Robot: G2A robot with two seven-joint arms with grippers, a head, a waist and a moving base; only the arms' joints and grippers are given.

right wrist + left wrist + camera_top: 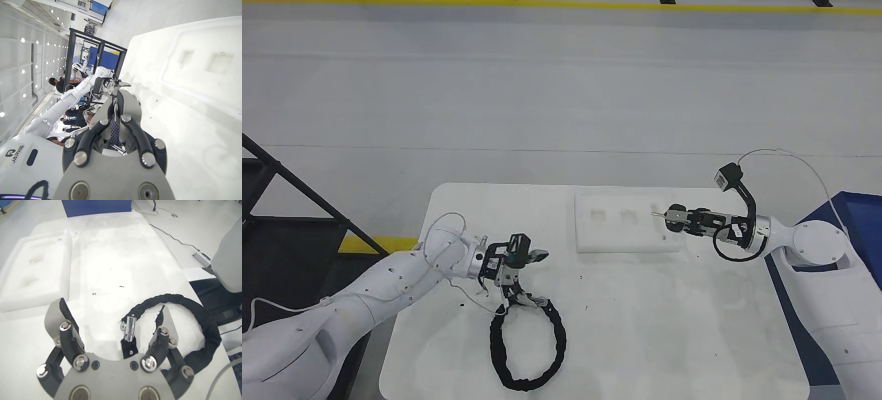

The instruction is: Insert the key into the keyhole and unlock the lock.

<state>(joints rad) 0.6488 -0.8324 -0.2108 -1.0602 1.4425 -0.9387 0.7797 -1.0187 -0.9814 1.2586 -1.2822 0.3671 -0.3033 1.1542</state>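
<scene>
The left gripper (113, 307) stood spread around the lock (130, 328); the right gripper (116, 92) pinched the key (115, 108). Not clamped, the lock could probably slide away.

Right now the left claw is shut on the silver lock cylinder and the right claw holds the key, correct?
No. The left wrist view shows the left claw open, its fingers clear of the silver lock cylinder. The right claw does hold the key.

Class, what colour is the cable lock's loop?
Black; the loop shows best in the left wrist view.
</scene>
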